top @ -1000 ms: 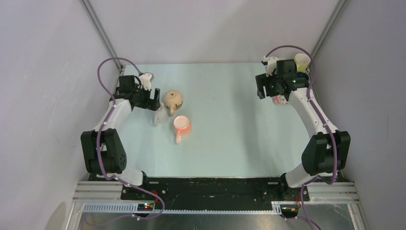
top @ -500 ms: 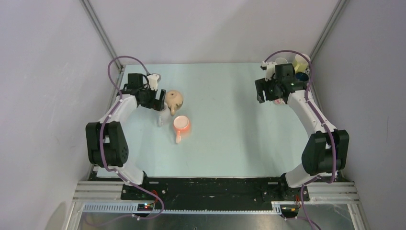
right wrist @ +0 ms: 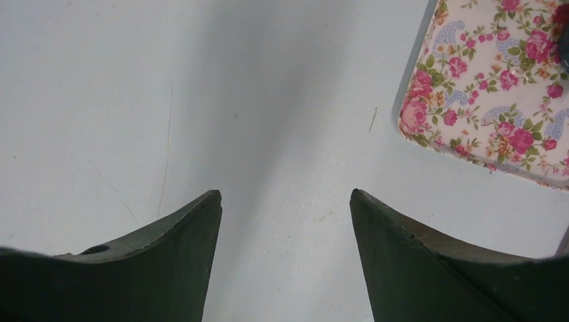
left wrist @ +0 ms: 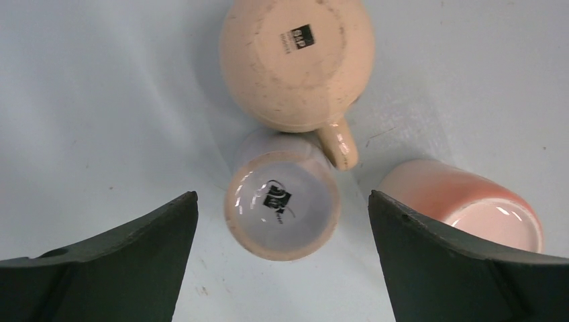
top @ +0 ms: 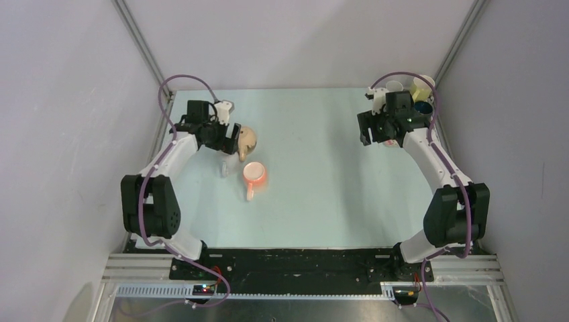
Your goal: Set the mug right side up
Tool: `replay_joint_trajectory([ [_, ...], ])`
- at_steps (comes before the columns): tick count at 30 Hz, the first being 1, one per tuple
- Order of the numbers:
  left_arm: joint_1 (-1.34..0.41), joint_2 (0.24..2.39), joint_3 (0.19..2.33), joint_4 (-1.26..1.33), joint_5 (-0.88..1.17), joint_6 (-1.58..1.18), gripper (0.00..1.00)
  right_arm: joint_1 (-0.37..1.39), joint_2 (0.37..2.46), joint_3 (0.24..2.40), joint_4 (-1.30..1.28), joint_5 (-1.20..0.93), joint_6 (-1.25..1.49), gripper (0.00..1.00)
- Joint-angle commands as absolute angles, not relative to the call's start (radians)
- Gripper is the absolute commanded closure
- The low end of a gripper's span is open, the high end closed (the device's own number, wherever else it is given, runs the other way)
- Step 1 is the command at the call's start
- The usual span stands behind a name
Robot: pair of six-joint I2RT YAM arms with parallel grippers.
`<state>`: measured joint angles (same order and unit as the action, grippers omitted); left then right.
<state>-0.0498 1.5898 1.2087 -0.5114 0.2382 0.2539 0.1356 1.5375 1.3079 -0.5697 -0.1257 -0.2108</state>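
From above, the left gripper hovers over the white mug on the table's left side, and the right gripper is far right. Only the left wrist shows that mug base-up between spread jaws, just beside a base-up tan mug. The right wrist shows spread jaws near a floral item.

Table pale blue-green; tan mug with speckled base and black square label; lilac-white mug, black logo on base, beige rim; third mug salmon-orange, pale pink base; floral piece white with pink roses, green leaves, blue paisley; arms white with black joints, purple cables
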Motion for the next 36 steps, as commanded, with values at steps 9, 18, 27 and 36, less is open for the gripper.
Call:
replay_joint_trajectory([
  [9,-0.098,1.641,1.261,-0.507,0.125,0.219,0.0,0.124,1.474,1.278,-0.525,-0.167,-0.201,0.25],
  [18,-0.099,1.683,1.261,-0.508,0.116,0.204,0.0,0.119,1.472,1.273,-0.524,-0.184,-0.193,0.25],
  [27,-0.101,1.71,1.266,-0.518,0.111,0.21,0.04,0.12,1.477,1.273,-0.523,-0.186,-0.192,0.25],
  [36,-0.099,1.7,1.319,-0.592,0.11,0.244,0.98,0.133,1.461,1.279,-0.511,-0.196,-0.188,0.25],
])
